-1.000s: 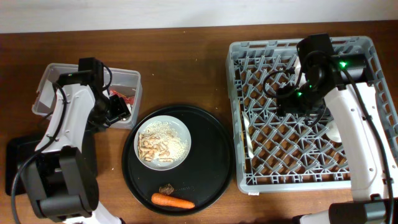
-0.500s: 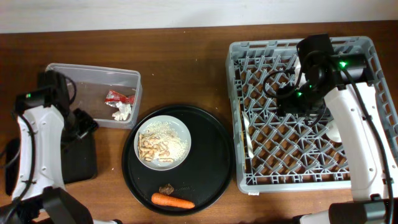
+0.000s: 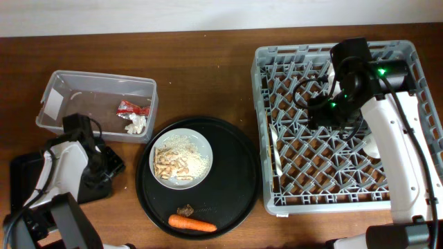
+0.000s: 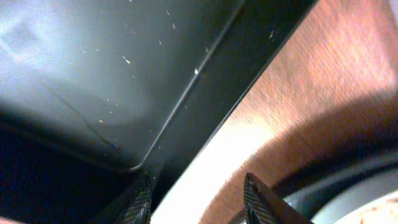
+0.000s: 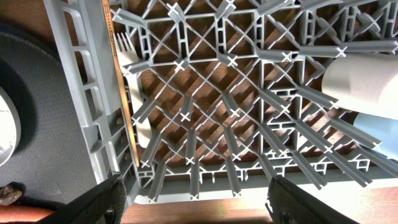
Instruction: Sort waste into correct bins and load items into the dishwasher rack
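My left gripper (image 3: 105, 166) hangs open with nothing between its fingers, low over the right edge of the black bin (image 4: 93, 68), whose corner fills the left wrist view. The clear bin (image 3: 69, 86) holds a red wrapper (image 3: 131, 107) and a white tissue (image 3: 136, 124). On the black round tray (image 3: 235, 173) sit a bowl of food scraps (image 3: 181, 158), a carrot (image 3: 192, 223) and a brown scrap (image 3: 185, 209). My right gripper (image 5: 202, 202) is open and empty above the grey dishwasher rack (image 3: 339, 187), which holds a white cup (image 5: 364, 84) and a white fork (image 5: 127, 53).
The black bin (image 3: 21, 180) lies at the front left, the clear bin behind it. A thin wooden stick (image 5: 121, 93) lies along the rack's left side beside the fork. Bare wood table (image 3: 208, 76) runs between the bins, the tray and the rack.
My left arm has swung away from the clear bin toward the front, ending over the black bin's right edge. The wrapper and tissue stay in the clear bin. The right arm has not moved.
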`<state>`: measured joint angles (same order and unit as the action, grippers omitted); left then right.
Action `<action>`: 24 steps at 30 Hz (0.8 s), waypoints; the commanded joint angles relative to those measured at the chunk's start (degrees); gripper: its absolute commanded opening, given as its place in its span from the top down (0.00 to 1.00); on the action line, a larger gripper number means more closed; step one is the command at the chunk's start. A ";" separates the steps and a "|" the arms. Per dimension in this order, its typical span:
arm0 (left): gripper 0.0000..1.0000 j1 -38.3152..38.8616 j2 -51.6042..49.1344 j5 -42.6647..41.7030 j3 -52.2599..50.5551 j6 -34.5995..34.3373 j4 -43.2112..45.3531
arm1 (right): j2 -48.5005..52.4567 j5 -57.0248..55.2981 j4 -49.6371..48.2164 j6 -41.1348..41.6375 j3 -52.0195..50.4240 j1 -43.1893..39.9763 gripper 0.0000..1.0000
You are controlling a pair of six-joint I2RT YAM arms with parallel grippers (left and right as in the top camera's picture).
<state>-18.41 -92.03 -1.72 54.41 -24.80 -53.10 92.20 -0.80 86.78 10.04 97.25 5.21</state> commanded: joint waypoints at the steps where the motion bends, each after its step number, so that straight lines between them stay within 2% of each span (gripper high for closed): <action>1: 0.53 -0.07 0.13 -5.90 -1.68 4.20 -3.08 | 0.11 0.11 0.02 -0.39 -0.24 -0.48 0.24; 4: 0.53 -0.07 0.13 -11.52 -1.66 10.21 -3.93 | 0.11 0.11 0.02 -0.39 -0.24 -0.46 0.24; 9: 0.53 -0.09 0.37 -14.16 -1.49 14.25 -3.96 | 0.09 0.11 0.02 -0.39 -0.24 -0.46 0.24; 13: 0.36 -0.09 4.55 -13.53 1.51 14.14 -5.31 | 0.09 0.11 0.02 -0.39 -0.24 -0.48 0.24; 14: 0.36 -0.09 6.23 -13.49 2.29 14.14 -5.62 | 0.11 0.11 0.02 -0.42 -0.24 -0.46 0.24; 18: 0.37 -0.15 13.75 0.22 2.75 3.04 -6.10 | 0.11 0.09 0.02 -0.42 -0.24 -0.48 0.24; 20: 0.41 -0.98 14.51 6.73 2.73 -3.48 -5.90 | 0.11 0.09 0.02 -0.42 -0.24 -0.48 0.24; 24: 0.47 -7.87 11.67 10.56 2.73 -6.05 -2.12 | 0.11 0.09 0.02 -0.44 -0.24 -0.46 0.24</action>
<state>-21.50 -78.43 3.40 56.10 -26.72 -57.23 92.20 -0.80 86.76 10.02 97.25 5.21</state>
